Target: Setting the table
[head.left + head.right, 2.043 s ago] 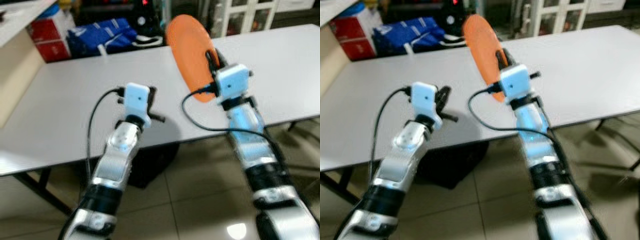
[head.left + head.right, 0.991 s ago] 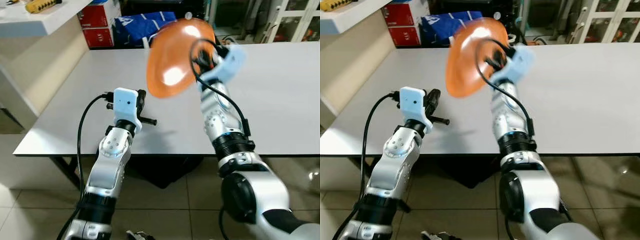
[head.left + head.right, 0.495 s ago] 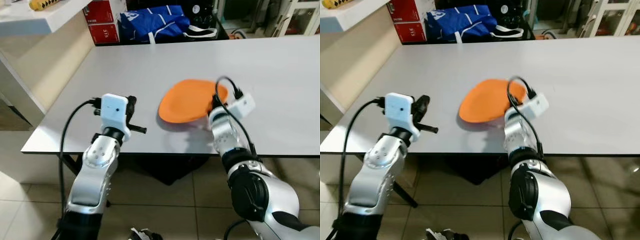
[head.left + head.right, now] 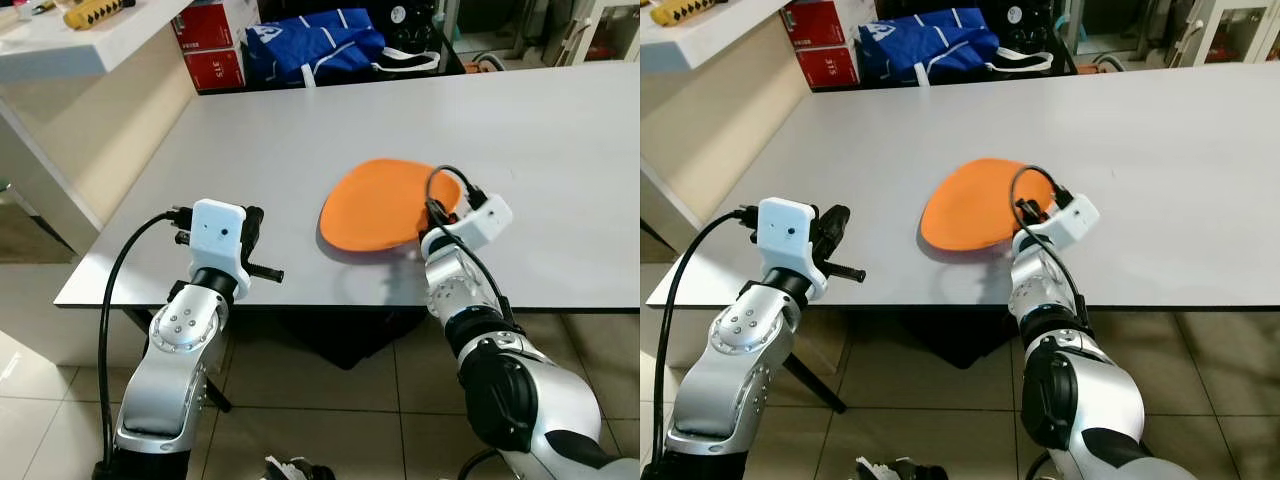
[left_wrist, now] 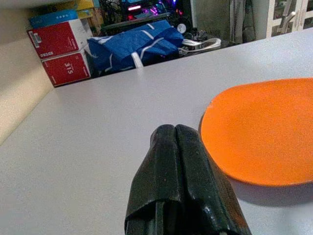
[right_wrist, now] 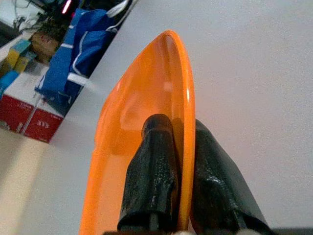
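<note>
Right gripper (image 6: pixel 182 147) pinching orange plate (image 4: pixel 385 203) rim

Plain orange plate (image 4: pixel 385 203) on a pale grey table (image 4: pixel 280 140).

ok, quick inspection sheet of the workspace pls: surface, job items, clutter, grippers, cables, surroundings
Surface: grey table, bare apart from one plate.
Job's things: orange plate low over the table near its front edge, rim clamped.
Clutter: nothing seen on the table.
Grippers: right gripper shut on the orange plate's rim, one finger on each face; left gripper shut, empty, over the table's front edge beside the plate.
Cables: black cable loops from the left wrist camera; another arcs over the right wrist.
Surroundings: blue bag and red boxes behind the table; tiled floor below.
</note>
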You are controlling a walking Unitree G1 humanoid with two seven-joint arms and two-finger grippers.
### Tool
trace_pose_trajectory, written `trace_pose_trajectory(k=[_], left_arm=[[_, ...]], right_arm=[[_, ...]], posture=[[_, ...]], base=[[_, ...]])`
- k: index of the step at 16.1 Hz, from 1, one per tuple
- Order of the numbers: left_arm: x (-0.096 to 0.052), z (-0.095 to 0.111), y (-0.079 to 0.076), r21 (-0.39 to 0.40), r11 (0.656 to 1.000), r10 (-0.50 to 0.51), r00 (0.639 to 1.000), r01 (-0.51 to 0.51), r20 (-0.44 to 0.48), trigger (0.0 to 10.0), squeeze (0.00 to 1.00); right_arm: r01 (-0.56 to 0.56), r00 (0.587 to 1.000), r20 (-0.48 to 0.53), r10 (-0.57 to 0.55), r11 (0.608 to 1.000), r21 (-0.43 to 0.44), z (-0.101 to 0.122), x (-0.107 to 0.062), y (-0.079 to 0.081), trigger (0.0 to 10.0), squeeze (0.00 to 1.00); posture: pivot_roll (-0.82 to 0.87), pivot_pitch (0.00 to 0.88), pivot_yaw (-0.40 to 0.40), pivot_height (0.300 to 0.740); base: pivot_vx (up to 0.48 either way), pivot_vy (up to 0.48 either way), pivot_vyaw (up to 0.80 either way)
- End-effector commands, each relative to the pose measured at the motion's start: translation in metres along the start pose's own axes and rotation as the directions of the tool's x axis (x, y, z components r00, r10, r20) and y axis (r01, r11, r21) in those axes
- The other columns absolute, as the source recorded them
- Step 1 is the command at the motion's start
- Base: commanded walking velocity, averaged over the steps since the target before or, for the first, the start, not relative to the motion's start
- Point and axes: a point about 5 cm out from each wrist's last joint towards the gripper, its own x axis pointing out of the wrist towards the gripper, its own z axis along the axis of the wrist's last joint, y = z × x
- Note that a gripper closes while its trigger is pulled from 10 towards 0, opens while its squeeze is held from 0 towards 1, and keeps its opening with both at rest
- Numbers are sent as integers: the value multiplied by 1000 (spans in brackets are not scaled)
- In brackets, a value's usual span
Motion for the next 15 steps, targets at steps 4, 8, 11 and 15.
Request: trace_pose_trajectory(k=[4, 8, 11, 15], left_arm=[[-3, -2, 1, 2, 1000, -3, 1000, 3, -31, 10000, 0], [-3, -2, -1, -3, 1000, -8, 999, 8, -40, 10000, 0], [-3, -2, -2, -5, 1000, -11, 999, 11, -42, 10000, 0], [-1, -3, -8, -24, 1000, -17, 999, 17, -41, 10000, 0]], right_arm=[[90, 982, -140, -126, 966, -241, -33, -13, -31, 10000, 1000], [125, 979, -127, -161, 959, -254, -32, -15, -41, 10000, 1000], [105, 987, -84, -140, 938, -331, -26, -13, -38, 10000, 1000], [27, 1000, 18, -21, 869, -493, -11, -9, -21, 10000, 1000]], posture=[[77, 88, 167, 740], [73, 83, 167, 740], [70, 79, 166, 740], [43, 76, 146, 740]], base=[[0, 0, 0], [0, 0, 0], [0, 0, 0], [0, 0, 0]])
